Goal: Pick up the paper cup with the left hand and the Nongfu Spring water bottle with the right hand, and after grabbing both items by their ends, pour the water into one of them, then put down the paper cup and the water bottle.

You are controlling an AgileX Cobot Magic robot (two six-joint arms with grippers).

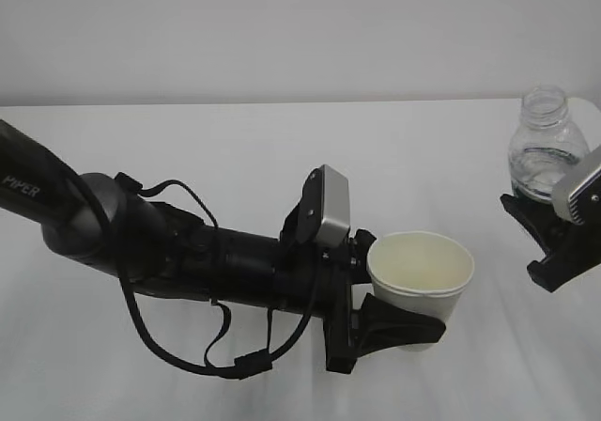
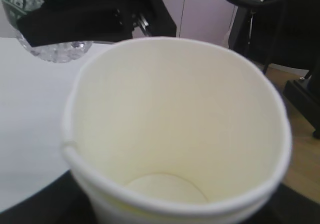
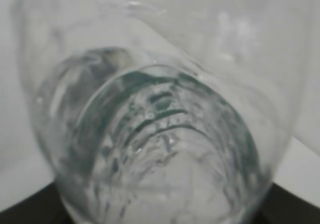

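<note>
Exterior: my left hand (image 1: pixel 399 318) pinching paper cup (image 1: pixel 421 275) at base, cup upright above table (image 1: pixel 235 158). My right hand (image 1: pixel 554 238) clamps Nongfu Spring water bottle (image 1: pixel 547 144), upright, far right.
Left wrist: cup interior looks dry.
Right wrist: bottle fills view, fingers hidden.

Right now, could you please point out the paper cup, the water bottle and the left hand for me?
paper cup (image 1: pixel 427 263): exterior view, pale inner wall.
water bottle (image 1: pixel 545 148): exterior view, clear shoulder.
left hand (image 1: pixel 394 322): exterior view, black finger against the cup.
</note>
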